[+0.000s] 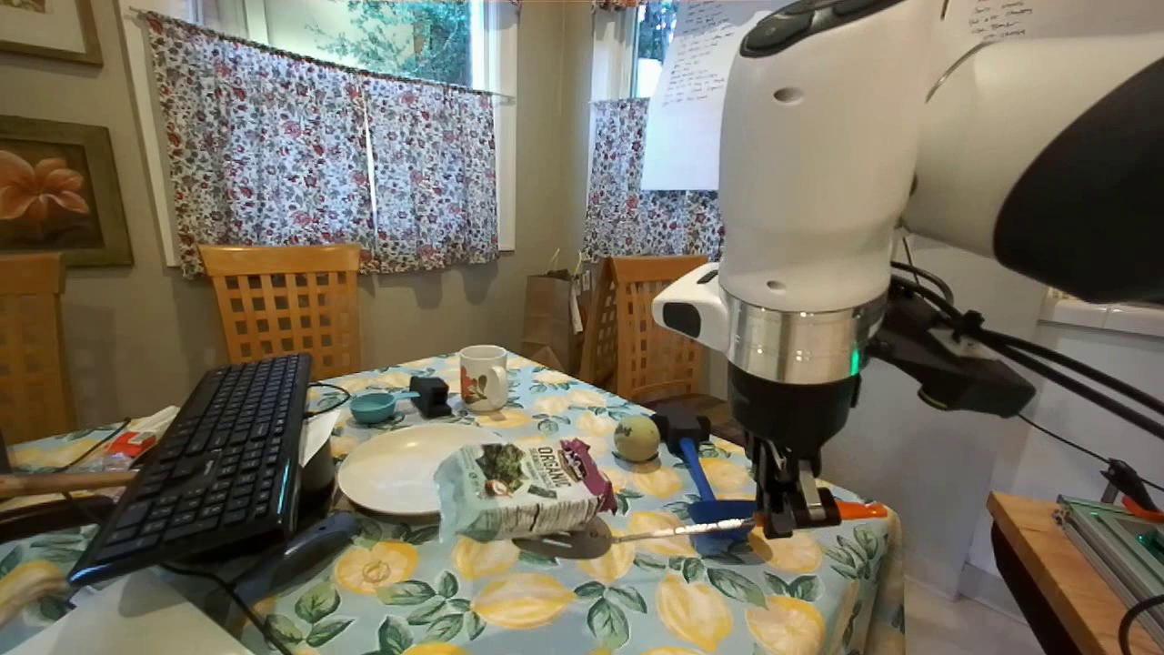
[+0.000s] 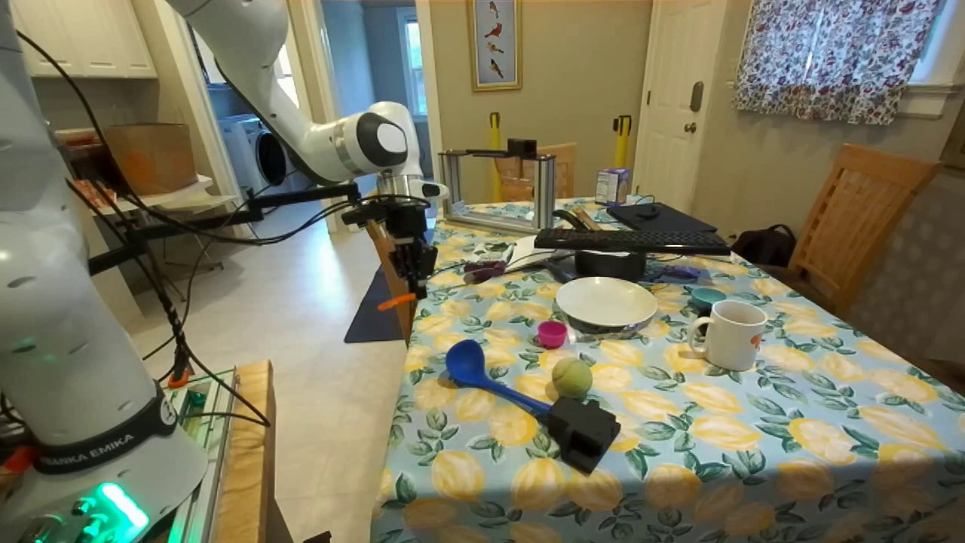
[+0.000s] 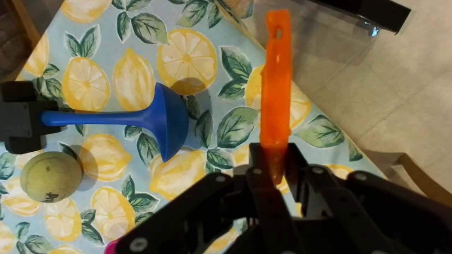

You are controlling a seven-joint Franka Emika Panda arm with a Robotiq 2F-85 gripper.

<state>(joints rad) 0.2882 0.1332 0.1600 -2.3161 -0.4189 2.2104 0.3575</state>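
Note:
My gripper (image 3: 274,151) is shut on the orange handle (image 3: 276,91) of a utensil, above the edge of the table. In an exterior view the orange handle (image 1: 859,510) sticks out on one side of the gripper (image 1: 789,520). A thin pale shaft (image 1: 687,529) runs out the other side to a grey flat head (image 1: 577,539). The gripper (image 2: 417,289) and handle (image 2: 396,302) also show in an exterior view. A blue ladle (image 3: 171,121) lies below and beside the gripper, its handle end at a black block (image 3: 21,118). A yellow-green ball (image 3: 51,176) is near the block.
On the lemon-print tablecloth stand a white plate (image 2: 603,300), a pink cup (image 2: 552,334), a white mug (image 2: 733,335) and a teal cup (image 2: 707,298). A snack bag (image 1: 523,491) is held up in the air at the far end of the utensil. A black keyboard (image 1: 214,446) is raised beyond it.

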